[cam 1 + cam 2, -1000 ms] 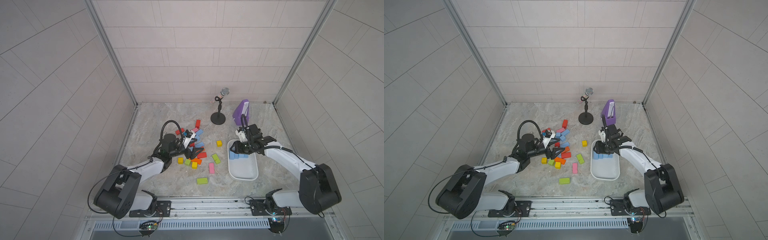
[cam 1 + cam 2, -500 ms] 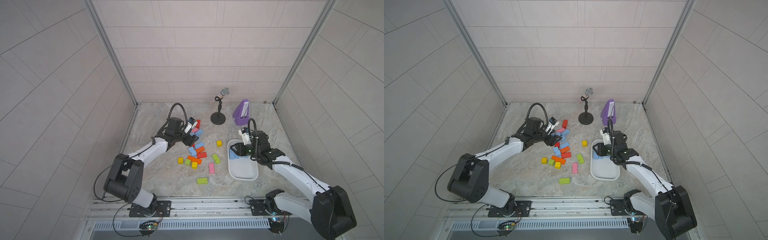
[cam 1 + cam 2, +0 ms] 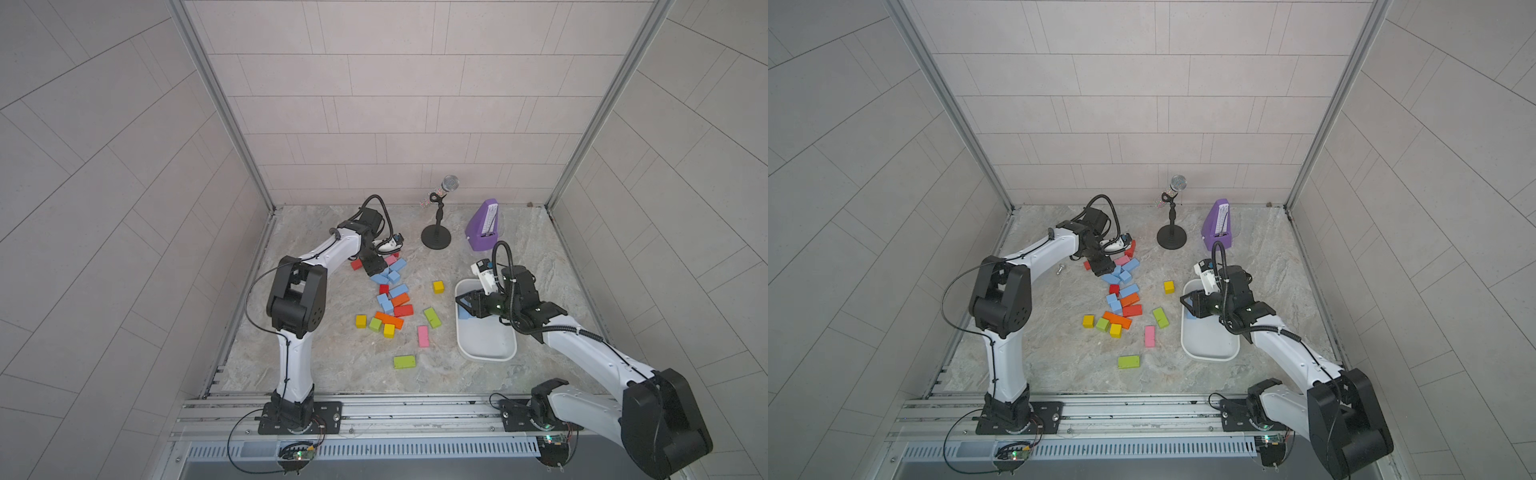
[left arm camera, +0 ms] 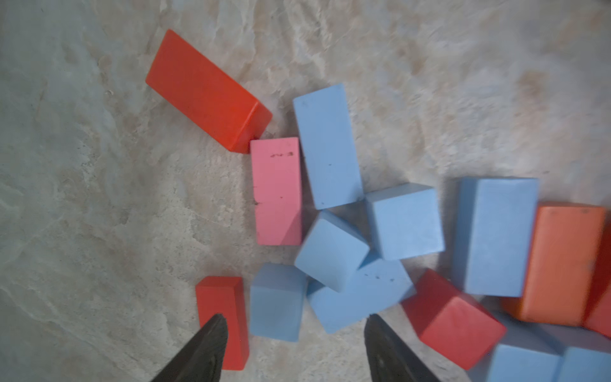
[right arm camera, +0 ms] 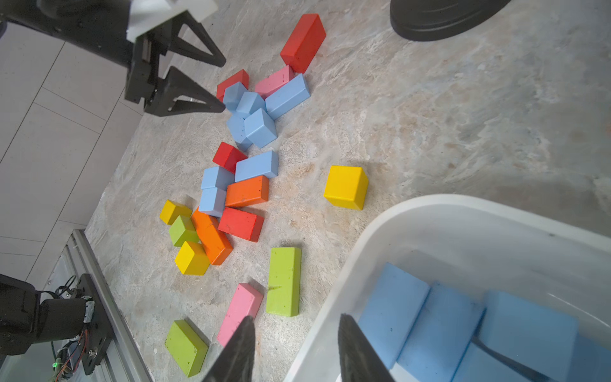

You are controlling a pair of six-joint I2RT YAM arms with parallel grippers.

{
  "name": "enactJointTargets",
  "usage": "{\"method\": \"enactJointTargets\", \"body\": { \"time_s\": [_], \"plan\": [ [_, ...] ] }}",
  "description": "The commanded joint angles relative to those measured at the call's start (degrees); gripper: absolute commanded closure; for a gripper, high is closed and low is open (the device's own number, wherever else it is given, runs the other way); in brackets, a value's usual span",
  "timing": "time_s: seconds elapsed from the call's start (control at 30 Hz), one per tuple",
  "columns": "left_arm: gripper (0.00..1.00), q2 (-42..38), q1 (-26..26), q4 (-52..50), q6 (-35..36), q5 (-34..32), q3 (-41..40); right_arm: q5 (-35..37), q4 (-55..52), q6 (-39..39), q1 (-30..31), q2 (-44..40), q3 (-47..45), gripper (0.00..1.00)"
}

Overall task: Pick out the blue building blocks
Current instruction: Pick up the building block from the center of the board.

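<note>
Several blue building blocks (image 3: 390,274) (image 3: 1121,276) lie heaped at the far end of the mixed pile, and more blue building blocks (image 3: 385,304) sit among red and orange ones. My left gripper (image 3: 372,271) (image 4: 294,325) hangs low over that heap, open, with a blue cube (image 4: 276,301) just ahead of its tips and nothing held. A red brick (image 4: 220,297) lies by one fingertip. My right gripper (image 3: 462,306) (image 5: 296,320) stands open and empty over the left rim of the white tray (image 3: 486,355) (image 5: 429,211). Blue blocks (image 5: 429,324) lie inside the tray.
Yellow (image 3: 438,286), green (image 3: 404,361), pink (image 3: 423,336), orange and red blocks are scattered between the arms. A microphone on a black stand (image 3: 435,239) and a purple metronome (image 3: 482,226) stand at the back. A small screw (image 3: 1060,269) lies left of the pile.
My left gripper has moved from the pile's middle to its far end, its jaws narrowing a little. My right arm still points left over the tray's rim.
</note>
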Motion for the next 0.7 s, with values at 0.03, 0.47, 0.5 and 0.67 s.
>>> {"method": "enactJointTargets", "body": {
  "time_s": [0.03, 0.47, 0.5, 0.67],
  "plan": [
    [0.29, 5.49, 0.27, -8.86, 4.82, -4.59, 6.94, -0.95, 1.69, -1.20, 0.26, -0.24, -0.69, 0.57],
    [0.50, 10.07, 0.34, -14.71, 4.92, -4.63, 11.73, -2.54, 2.64, -0.76, 0.23, 1.62, -0.65, 0.60],
    [0.52, 9.87, 0.38, -14.75, 5.01, -4.62, 11.48, -2.50, 2.58, -0.70, 0.23, 1.67, -0.67, 0.60],
    [0.65, 8.41, 0.73, -14.75, 5.28, -3.94, 10.73, -2.34, 2.75, -0.68, 0.20, 1.36, -0.70, 0.60]
  ]
}}
